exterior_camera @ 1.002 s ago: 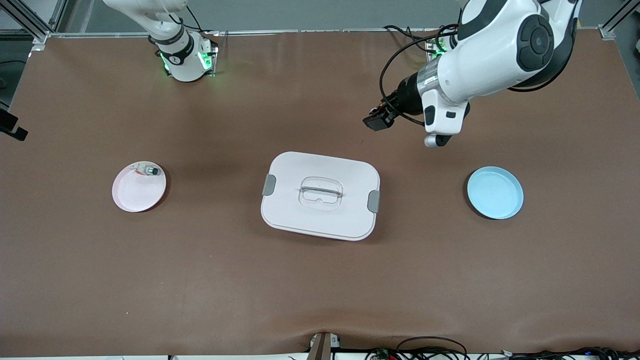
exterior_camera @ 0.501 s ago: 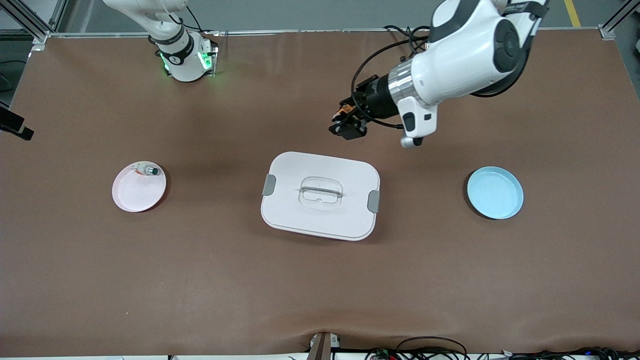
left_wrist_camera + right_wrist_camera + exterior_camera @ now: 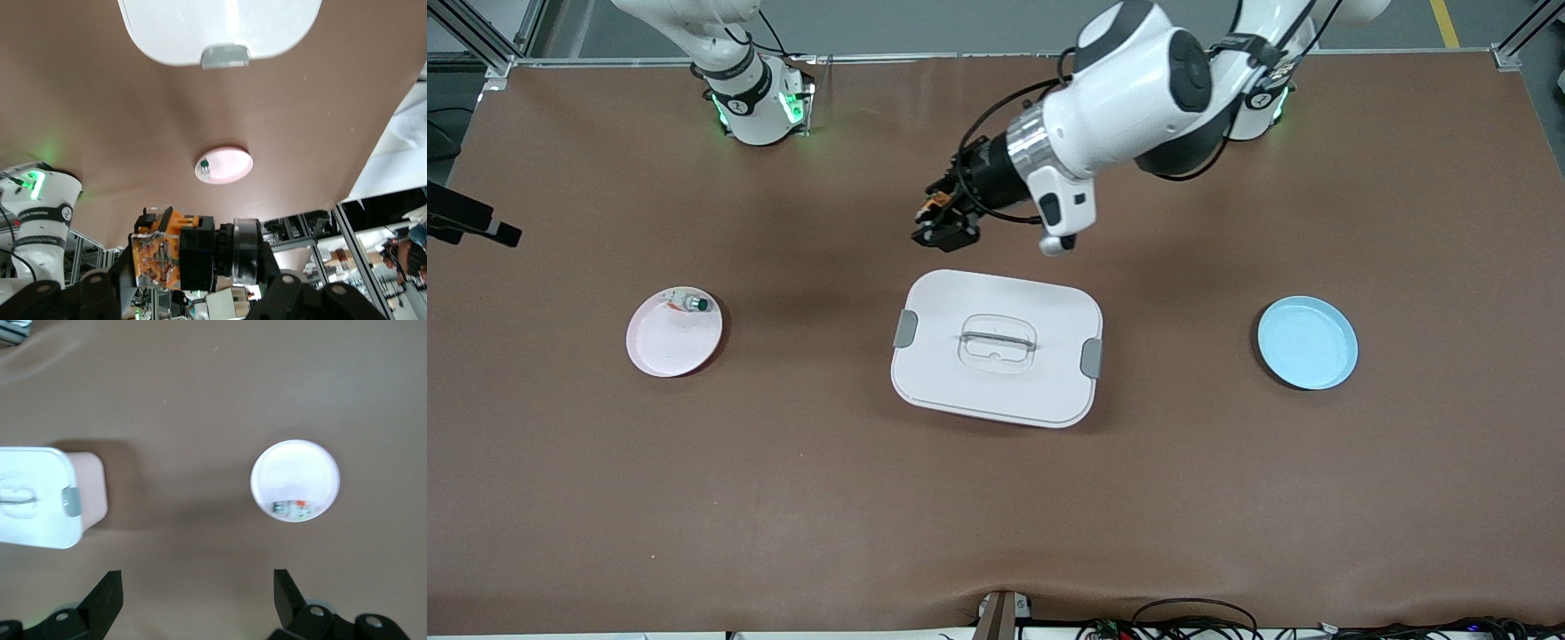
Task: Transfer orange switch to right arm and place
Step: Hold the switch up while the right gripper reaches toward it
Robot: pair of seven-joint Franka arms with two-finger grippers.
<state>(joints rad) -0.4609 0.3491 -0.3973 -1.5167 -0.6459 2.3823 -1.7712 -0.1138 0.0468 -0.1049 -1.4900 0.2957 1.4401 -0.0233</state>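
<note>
The left gripper (image 3: 945,224) holds the orange switch (image 3: 175,251) tight, up over the table near the white box (image 3: 996,347). The right gripper (image 3: 197,597) is wide and empty up near the table's left edge. Handing over and placing are still left.

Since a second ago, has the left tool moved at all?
Yes. The left tool, shut on the orange switch, has swung toward the right arm's end, now over bare table by the white lidded box.
</note>
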